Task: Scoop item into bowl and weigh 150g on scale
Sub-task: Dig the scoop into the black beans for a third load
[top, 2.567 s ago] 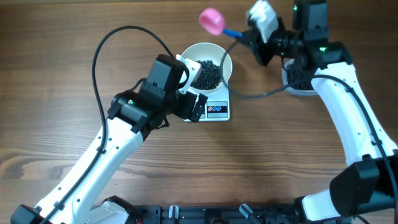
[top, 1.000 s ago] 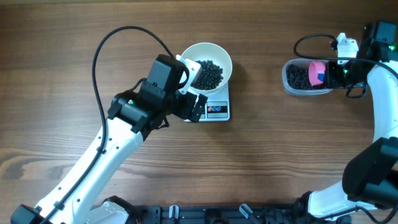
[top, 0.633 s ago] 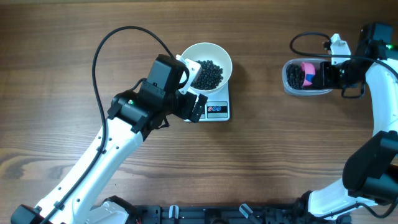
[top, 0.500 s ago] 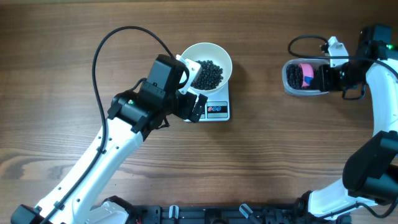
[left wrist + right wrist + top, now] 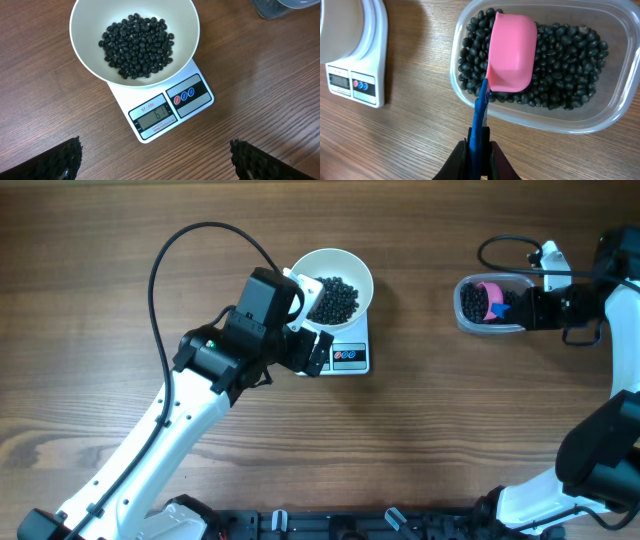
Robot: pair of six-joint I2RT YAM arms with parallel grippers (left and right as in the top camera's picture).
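1. Overhead: the table [image 5: 420,430] carries one bowl [image 5: 364,278], one scale [image 5: 350,357], one tub [image 5: 495,328], one scoop [image 5: 488,292] and two arms. The beans [image 5: 332,300] lie in two heaps, one in the bowl and one in the tub.
2. The bowl sits on the scale's back part, toward the table's far edge. The scale's display faces the near edge. The tub lies well apart to the right, its long axis running left to right.
3. The left arm's wrist hides the scale's left edge and part of the bowl's left rim. The left gripper [image 5: 312,322] is spread wide and holds nothing.
4. The right gripper [image 5: 517,306] is clamped on the scoop's blue handle. The scoop runs left to right, with its pink cup at the left over the tub.
5. Left wrist: the beans are heaped in the bowl's middle. The scale's front edge is bare and shows one display and three buttons. The two fingers [image 5: 62,160] sit at the lower corners, well apart and clear of the scale.
6. Right wrist: the jaws are closed tight on the handle's end. The handle crosses the tub's near wall. The cup rests on the beans left of the tub's middle. The scale's front stands apart at the left.
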